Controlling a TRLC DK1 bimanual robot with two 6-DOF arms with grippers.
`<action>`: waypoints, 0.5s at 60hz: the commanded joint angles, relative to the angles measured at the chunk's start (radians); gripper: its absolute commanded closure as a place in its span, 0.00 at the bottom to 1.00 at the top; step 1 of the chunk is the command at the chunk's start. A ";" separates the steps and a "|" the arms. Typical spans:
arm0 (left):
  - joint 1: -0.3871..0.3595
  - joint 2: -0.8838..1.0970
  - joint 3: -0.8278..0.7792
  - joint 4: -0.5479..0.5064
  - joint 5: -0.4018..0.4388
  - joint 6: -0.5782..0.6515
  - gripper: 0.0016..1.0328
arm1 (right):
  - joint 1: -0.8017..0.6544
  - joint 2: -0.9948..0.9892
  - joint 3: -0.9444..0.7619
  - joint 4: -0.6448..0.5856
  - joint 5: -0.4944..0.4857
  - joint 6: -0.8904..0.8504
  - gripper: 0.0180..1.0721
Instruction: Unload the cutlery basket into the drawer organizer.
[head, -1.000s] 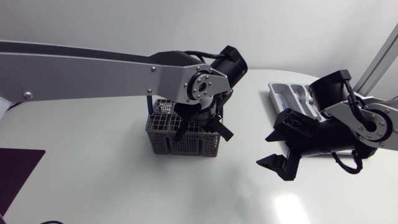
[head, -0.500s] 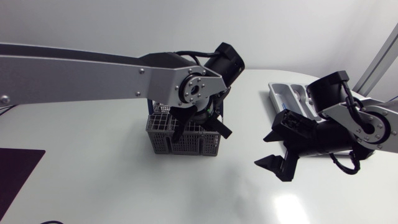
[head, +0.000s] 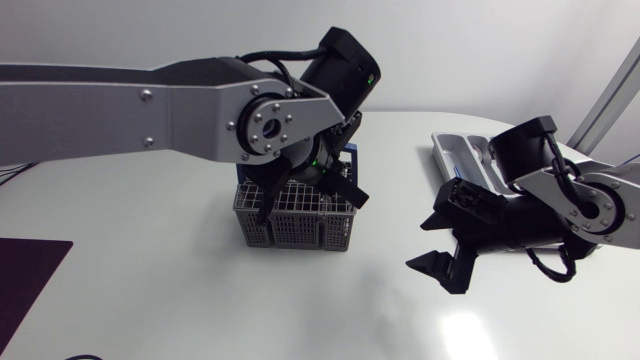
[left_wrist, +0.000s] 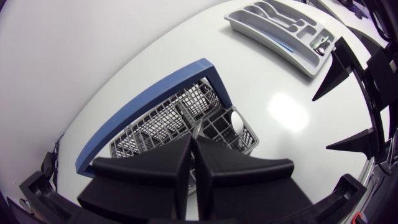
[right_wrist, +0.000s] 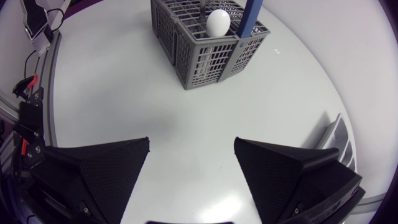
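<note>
well, in the head view the cutlery basket (head: 295, 225) is being shown standing on the white desk (head: 150, 300), near its middle. the left arm (head: 150, 105) is being held stretched across from the side, and its jaws are hanging right over the basket's grid, partly hiding it. the drawer organizer (head: 455, 150) is lying well apart at the desk's far right, half covered by the right arm (head: 590, 200). the right jaws are being held wide open with nothing between them, above bare desk between basket and organizer.

in the left wrist view the left jaws are being pressed together, with only a thin slit left at the tips. whether anything thin is being pinched there cannot be told. under them the basket is being seen with its blue handle (left_wrist: 143, 118) standing upright and a white spoon (left_wrist: 236, 121) sitting in an end compartment. ahead, the organizer (left_wrist: 280, 34) is lying flat, with a metal piece (left_wrist: 323, 42) resting in one of its compartments. the other arm's spread fingers (left_wrist: 339, 71) are showing beside it.

in the right wrist view the two broad fingers (right_wrist: 99, 168) are being held far apart over empty desk. the basket (right_wrist: 211, 56) is standing ahead of them, with the spoon's white bowl (right_wrist: 217, 22) poking up beside the blue handle (right_wrist: 252, 15).
</note>
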 joint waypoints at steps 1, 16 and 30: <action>-0.009 -0.048 -0.031 0.007 -0.021 0.003 0.96 | 0.011 -0.006 -0.016 0.007 0.001 0.028 0.07; -0.033 -0.133 -0.084 0.044 -0.051 0.029 0.96 | 0.013 -0.033 -0.007 0.010 0.001 0.040 0.07; -0.033 -0.205 -0.104 0.047 -0.051 0.031 0.96 | 0.028 -0.107 -0.007 0.036 0.000 0.072 0.07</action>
